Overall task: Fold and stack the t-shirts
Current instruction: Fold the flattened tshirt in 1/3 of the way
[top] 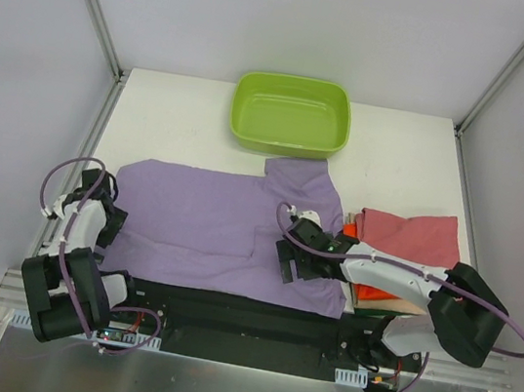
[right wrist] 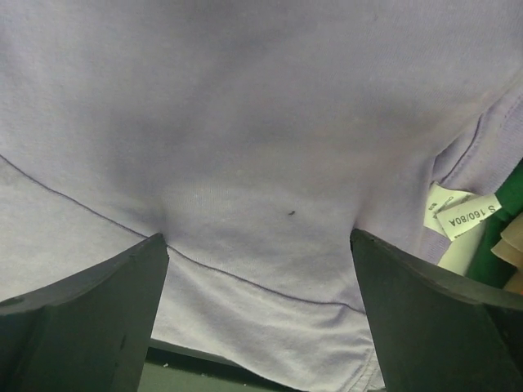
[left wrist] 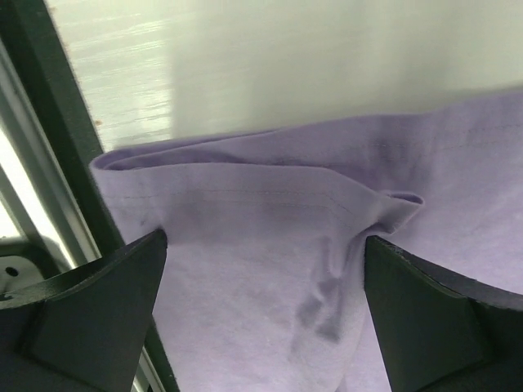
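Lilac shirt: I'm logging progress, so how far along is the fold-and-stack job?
Done: a pile of folded shirts at the right, rose-red on top. In hand: the lilac shirt lies mostly spread, left gripper and right gripper open over its ends. Left: folding it and stacking it.

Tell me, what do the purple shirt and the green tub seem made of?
The purple shirt looks like soft matte knit, probably cotton: it creases and shows stitched hems. The green tub looks like moulded plastic: smooth, slightly glossy, rounded rim.
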Robot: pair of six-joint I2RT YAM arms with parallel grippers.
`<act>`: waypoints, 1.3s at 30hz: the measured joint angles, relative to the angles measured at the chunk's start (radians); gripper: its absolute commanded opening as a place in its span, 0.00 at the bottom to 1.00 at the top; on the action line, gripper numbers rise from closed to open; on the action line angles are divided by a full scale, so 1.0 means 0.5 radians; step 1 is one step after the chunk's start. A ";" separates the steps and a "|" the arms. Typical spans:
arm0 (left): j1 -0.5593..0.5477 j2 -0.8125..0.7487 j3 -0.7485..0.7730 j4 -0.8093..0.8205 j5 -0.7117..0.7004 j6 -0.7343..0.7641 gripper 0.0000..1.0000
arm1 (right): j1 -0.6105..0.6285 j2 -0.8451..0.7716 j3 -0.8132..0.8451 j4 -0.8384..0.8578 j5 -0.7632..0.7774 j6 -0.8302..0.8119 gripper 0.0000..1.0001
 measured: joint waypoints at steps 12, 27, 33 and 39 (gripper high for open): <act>0.031 -0.105 -0.008 -0.071 -0.034 -0.072 0.99 | -0.107 0.023 0.079 0.015 -0.034 -0.161 0.96; 0.001 -0.259 0.323 0.043 0.494 0.101 0.99 | -0.616 -0.172 0.207 0.134 -0.422 -0.496 0.97; -0.125 -0.103 0.253 0.249 0.775 0.264 0.99 | -0.732 0.172 0.397 0.173 -0.597 -0.543 0.98; -0.519 -0.073 0.249 0.404 0.853 0.329 0.99 | -0.834 0.327 0.417 0.143 -0.622 -0.518 0.98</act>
